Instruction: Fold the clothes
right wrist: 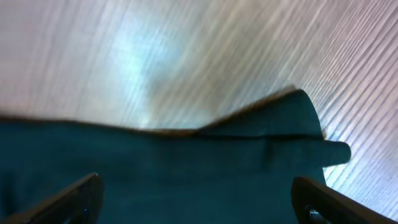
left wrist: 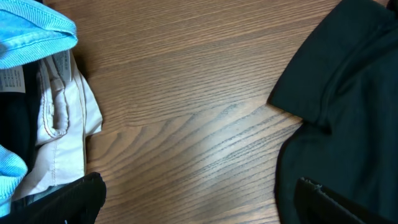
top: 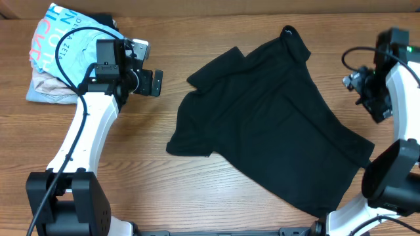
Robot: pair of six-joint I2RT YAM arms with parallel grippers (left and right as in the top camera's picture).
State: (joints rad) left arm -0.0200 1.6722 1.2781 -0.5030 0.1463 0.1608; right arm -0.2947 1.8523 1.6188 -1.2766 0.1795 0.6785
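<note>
Between the left gripper (top: 152,82) and right gripper (top: 357,84), both open and empty, the black shirt (top: 275,118) lies diagonally, sleeve nearer left.

left arm (top: 82,134) stretched forward, its jaws spread wide, right arm (top: 399,84) also reaching forward, jaws likewise parted

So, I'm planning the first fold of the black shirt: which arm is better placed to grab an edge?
Probably right. The right gripper is open above an edge of the black shirt; the left gripper is open over the table, the shirt off to one side.
</note>
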